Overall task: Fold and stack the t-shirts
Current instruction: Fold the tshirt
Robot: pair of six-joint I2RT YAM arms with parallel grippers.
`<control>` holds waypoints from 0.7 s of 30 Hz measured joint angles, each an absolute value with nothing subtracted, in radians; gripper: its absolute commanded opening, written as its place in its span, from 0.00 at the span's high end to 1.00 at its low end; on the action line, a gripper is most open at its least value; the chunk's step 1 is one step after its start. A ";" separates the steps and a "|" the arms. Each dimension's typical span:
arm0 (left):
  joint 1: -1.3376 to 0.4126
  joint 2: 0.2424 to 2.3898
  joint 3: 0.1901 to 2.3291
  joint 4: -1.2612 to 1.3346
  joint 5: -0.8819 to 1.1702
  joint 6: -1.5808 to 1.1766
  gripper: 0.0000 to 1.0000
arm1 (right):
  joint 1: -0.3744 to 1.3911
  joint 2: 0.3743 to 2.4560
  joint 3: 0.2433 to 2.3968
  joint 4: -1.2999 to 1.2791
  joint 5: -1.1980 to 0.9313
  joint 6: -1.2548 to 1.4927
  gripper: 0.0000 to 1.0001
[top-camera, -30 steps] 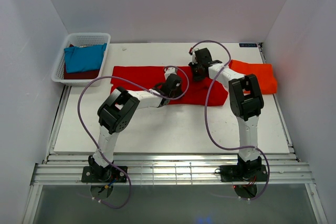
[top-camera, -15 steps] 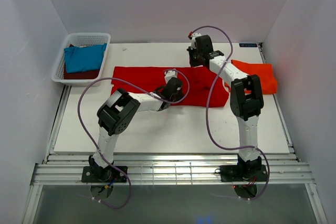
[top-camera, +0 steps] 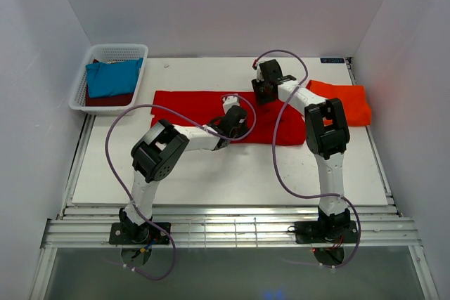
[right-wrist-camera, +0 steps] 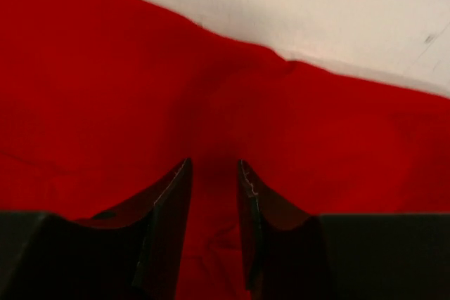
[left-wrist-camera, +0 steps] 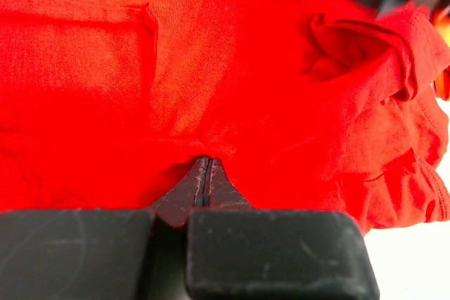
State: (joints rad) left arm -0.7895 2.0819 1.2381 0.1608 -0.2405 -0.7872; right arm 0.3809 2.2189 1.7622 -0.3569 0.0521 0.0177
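Note:
A bright red t-shirt (top-camera: 186,107) lies spread across the middle of the table. My left gripper (top-camera: 234,114) rests on its near middle, and in the left wrist view the fingertips (left-wrist-camera: 204,168) are shut together on a pinch of the red cloth (left-wrist-camera: 246,68). My right gripper (top-camera: 264,89) is at the shirt's far edge, jaws open a little, with red cloth (right-wrist-camera: 105,89) lying between and under them (right-wrist-camera: 213,170). An orange-red t-shirt (top-camera: 344,103) lies folded at the right.
A white mesh basket (top-camera: 116,50) at the back left holds a teal-blue t-shirt (top-camera: 112,79) over a dark maroon one (top-camera: 105,100). White walls close in the table (top-camera: 232,173) on three sides. Purple cables loop over both arms.
My right gripper lifted toward the back wall, then came back down onto the red shirt's far edge with its jaws apart. The left gripper stayed shut and barely moved.

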 measured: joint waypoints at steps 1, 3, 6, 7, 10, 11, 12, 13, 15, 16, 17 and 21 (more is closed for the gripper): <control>-0.791 2.082 1.238 0.161 -0.241 -0.788 1.00 | 0.381 2.219 1.747 -0.370 0.057 0.017 0.62; -0.796 2.082 1.237 0.161 -0.241 -0.791 1.00 | 0.381 2.218 1.724 -0.391 0.066 0.017 0.62; -0.803 2.082 1.237 0.161 -0.245 -0.794 1.00 | 0.381 2.214 1.702 -0.401 0.079 0.017 0.62; -0.805 2.082 1.237 0.161 -0.246 -0.795 1.00 | 0.381 2.206 1.694 -0.402 0.084 0.017 0.62; -0.809 2.080 1.232 0.163 -0.248 -0.796 1.00 | 0.381 2.167 1.646 -0.407 0.101 0.016 0.62; -0.809 2.079 1.231 0.163 -0.248 -0.797 1.00 | 0.381 2.153 1.630 -0.411 0.105 0.016 0.61; -0.809 2.079 1.230 0.165 -0.248 -0.798 1.00 | 0.381 2.138 1.613 -0.413 0.110 0.016 0.61; -0.809 2.079 1.229 0.166 -0.249 -0.799 1.00 | 0.381 2.125 1.598 -0.417 0.114 0.016 0.61; -0.809 2.077 1.225 0.168 -0.249 -0.802 1.00 | 0.381 2.100 1.571 -0.416 0.124 0.015 0.61; -0.810 2.077 1.224 0.169 -0.249 -0.803 1.00 | 0.381 2.085 1.556 -0.416 0.129 0.015 0.61; -0.810 2.076 1.223 0.169 -0.249 -0.804 1.00 | 0.381 2.072 1.543 -0.418 0.132 0.015 0.62; -0.814 2.074 1.221 0.168 -0.252 -0.805 1.00 | 0.381 2.046 1.515 -0.415 0.135 0.009 0.83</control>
State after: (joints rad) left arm -0.8143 2.0735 1.2213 0.1684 -0.2520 -0.8055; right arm 0.3809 2.0464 1.5146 -0.4152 0.1352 0.0093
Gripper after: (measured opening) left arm 0.019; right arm 0.294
